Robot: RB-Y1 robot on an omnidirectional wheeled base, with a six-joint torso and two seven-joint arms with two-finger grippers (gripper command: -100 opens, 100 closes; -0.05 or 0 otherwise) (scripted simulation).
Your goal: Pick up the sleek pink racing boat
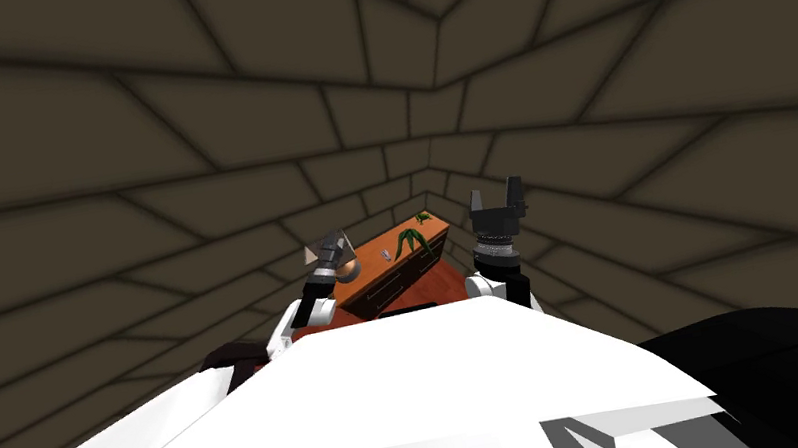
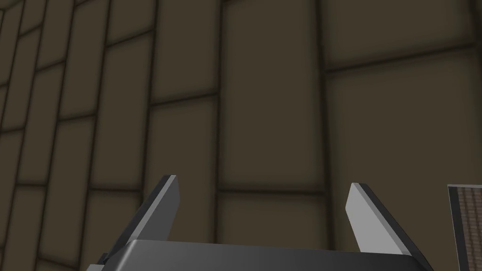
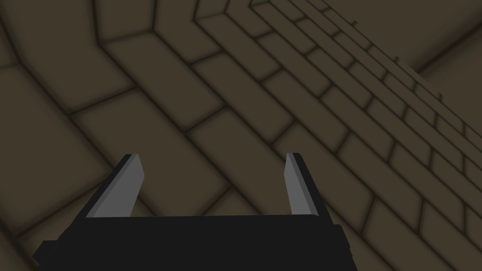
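Left gripper [image 2: 262, 180]: 2 fingers spread wide, nothing between, up by the near-left corner of the cabinet [image 1: 387, 287].
Right gripper [image 3: 212, 155]: 2 fingers apart, empty, raised off the right end.
Cabinet: orange-brown, drawers in front.
Boat: cannot tell; perhaps the small pale item [image 1: 385, 255] on top.
Near it: green sprawling shape [image 1: 410, 239].

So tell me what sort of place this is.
Probably a furnished room indoors: dark block-patterned walls meet in a corner, where an orange-brown drawer cabinet stands with a green object on top.
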